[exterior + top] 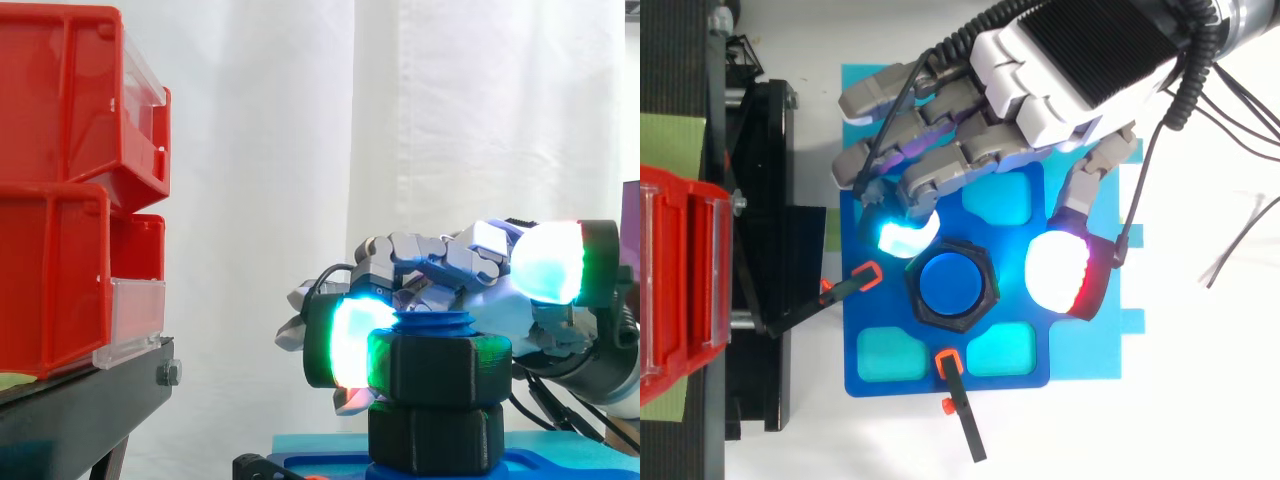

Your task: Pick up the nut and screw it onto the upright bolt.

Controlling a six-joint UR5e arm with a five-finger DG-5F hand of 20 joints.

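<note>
Left: red bins (60,260) on black stand (80,410) block the way.
Beside nut (952,285): two clamps (962,415) poke in.
Above nut: free room, straight down.

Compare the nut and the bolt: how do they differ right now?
The nut is black; the bolt is blue. The nut is hexagonal outside; the bolt's top is round. The nut rings the bolt, whose top pokes up just above it. Both sit on one upright axis over the blue plate.
</note>
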